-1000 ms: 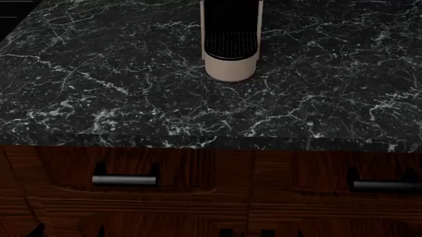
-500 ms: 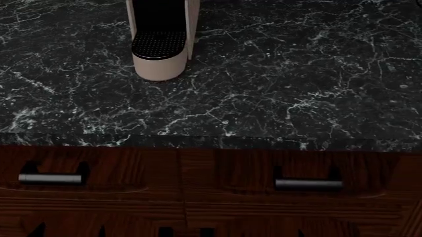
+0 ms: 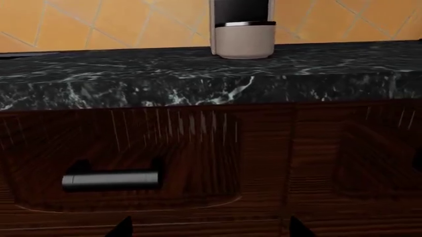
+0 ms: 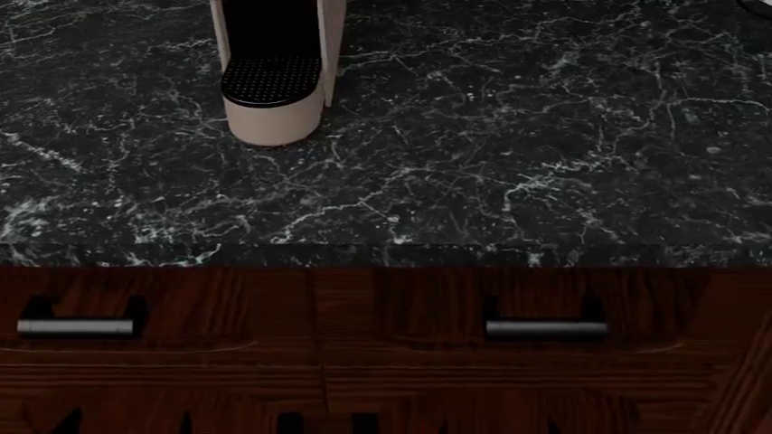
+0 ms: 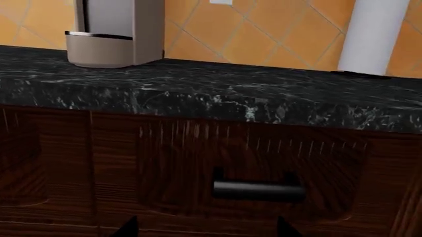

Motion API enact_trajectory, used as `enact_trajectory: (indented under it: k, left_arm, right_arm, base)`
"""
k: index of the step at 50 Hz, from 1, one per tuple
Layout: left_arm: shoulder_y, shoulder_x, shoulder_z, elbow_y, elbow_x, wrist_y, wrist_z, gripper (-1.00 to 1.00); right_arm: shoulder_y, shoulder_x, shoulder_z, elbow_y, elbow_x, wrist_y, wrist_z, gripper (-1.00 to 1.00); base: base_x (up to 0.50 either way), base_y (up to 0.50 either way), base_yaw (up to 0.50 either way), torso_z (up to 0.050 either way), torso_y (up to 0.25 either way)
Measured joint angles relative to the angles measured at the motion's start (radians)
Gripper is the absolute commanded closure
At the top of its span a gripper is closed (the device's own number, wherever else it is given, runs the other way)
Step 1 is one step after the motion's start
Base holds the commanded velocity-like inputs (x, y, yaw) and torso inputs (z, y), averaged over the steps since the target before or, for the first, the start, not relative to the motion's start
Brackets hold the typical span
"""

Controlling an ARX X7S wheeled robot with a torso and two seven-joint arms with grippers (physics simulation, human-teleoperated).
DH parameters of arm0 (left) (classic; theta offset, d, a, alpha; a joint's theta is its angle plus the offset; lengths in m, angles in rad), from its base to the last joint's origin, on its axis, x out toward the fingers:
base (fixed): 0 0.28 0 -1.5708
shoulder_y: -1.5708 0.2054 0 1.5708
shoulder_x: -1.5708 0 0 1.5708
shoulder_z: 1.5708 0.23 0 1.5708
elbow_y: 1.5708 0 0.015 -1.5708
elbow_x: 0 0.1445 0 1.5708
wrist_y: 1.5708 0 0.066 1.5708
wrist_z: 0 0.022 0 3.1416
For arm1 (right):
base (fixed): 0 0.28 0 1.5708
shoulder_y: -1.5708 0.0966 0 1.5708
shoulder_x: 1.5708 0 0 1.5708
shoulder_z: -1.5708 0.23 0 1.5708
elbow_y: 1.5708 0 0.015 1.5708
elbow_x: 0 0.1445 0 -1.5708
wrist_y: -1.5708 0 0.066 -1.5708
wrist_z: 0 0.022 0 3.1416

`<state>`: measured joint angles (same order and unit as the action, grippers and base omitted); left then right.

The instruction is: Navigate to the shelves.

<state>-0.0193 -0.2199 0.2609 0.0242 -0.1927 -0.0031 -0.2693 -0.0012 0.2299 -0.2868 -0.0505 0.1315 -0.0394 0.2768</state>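
end effector [image 3: 205,229]: dark tips | counter [image 4: 507,136]: veined black marble | drawers [image 4: 399,316]: wood

Dim, even, sharp renders without blur. The drawer fronts [image 4: 362,344] sit in deep shadow. The tiled wall [image 5: 264,34] is brightest.

A beige coffee machine [image 4: 273,81] stands on the black marble counter [image 4: 507,163].
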Motion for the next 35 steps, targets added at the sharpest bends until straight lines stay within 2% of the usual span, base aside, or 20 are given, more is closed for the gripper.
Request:
enact_trajectory:
  k: [35]
  left_arm:
    - [-0.003,-0.01,0.014,0.001,-0.009,-0.002,-0.016,-1.0]
  right_arm:
    - [0.002,0.012,-0.015,0.001,-0.007,-0.008,0.028,-1.0]
  base:
    - [-0.13,0.02,-0.5,0.0,0.0]
